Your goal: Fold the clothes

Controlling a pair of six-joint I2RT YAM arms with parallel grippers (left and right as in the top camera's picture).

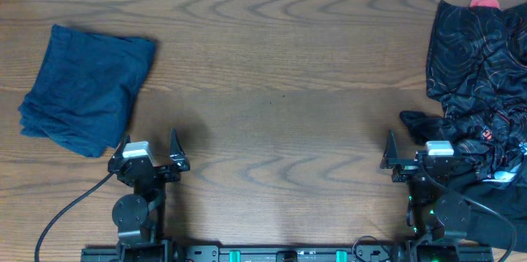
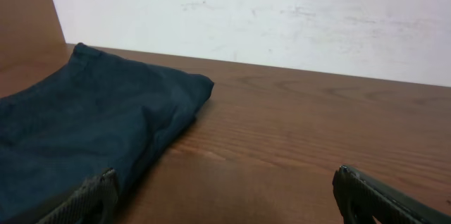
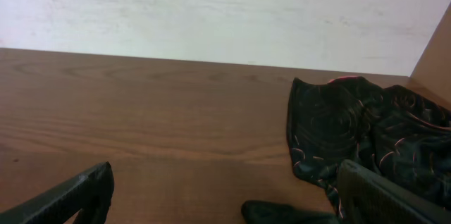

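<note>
A folded navy garment [image 1: 82, 89] lies at the left of the table; it also shows in the left wrist view [image 2: 84, 125]. A crumpled black jersey with thin orange contour lines [image 1: 482, 72] lies in a heap at the right edge, and shows in the right wrist view [image 3: 366, 139]. A bit of red cloth [image 1: 484, 2] peeks out at its far end. My left gripper [image 1: 150, 148] is open and empty, just right of the navy garment's near corner. My right gripper [image 1: 418, 153] is open and empty at the jersey's near left edge.
The wooden table [image 1: 280, 89] stretches between the two garments. A white wall [image 2: 282, 13] runs behind the table's far edge. A black cable [image 1: 66, 212] trails from the left gripper.
</note>
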